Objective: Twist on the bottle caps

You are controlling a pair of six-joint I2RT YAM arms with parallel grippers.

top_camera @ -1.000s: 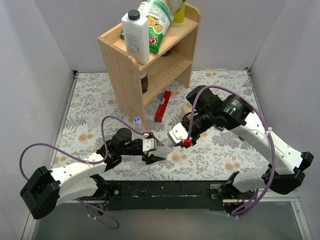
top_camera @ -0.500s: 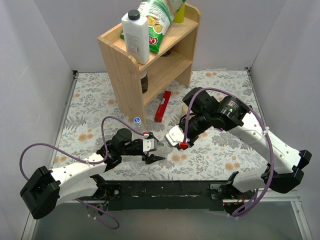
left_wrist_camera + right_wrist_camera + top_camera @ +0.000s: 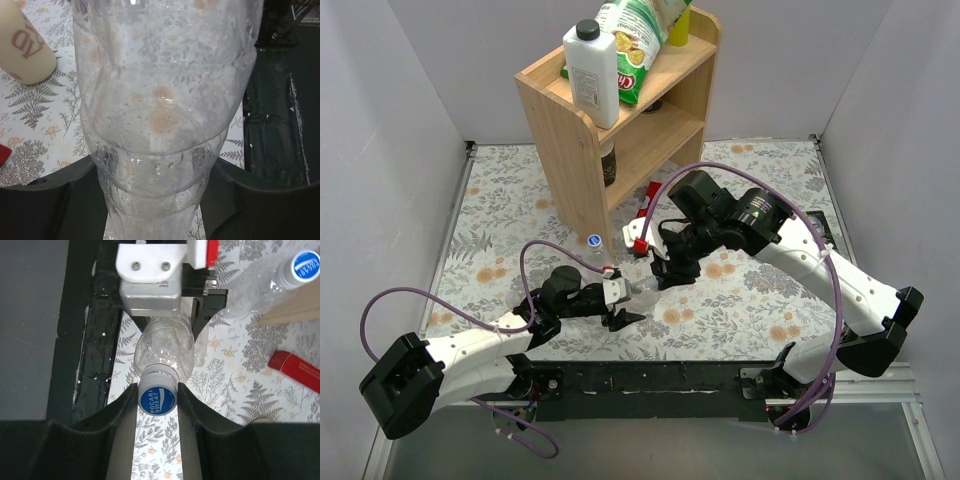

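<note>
My left gripper (image 3: 624, 306) is shut on a clear bottle (image 3: 165, 100), which fills the left wrist view, with a jaw on each side of its lower body. In the right wrist view the same bottle (image 3: 164, 350) points toward the camera. Its blue cap (image 3: 157, 400) sits on the neck, and my right gripper (image 3: 157, 392) is shut on it, both fingers touching its sides. In the top view my right gripper (image 3: 658, 272) meets the left one at front centre. A second capped bottle (image 3: 255, 287) stands by the shelf leg, with its blue cap (image 3: 593, 240) showing.
A wooden shelf (image 3: 582, 170) stands at the back with a white jug (image 3: 592, 75) and a snack bag (image 3: 640, 40) on top. A red flat item (image 3: 645, 212) lies by it. A beige soap bottle (image 3: 25, 50) stands near the held bottle.
My right arm has swung left and turned its wrist, twisting the cap of the bottle held by the left gripper. The left gripper has barely moved.
</note>
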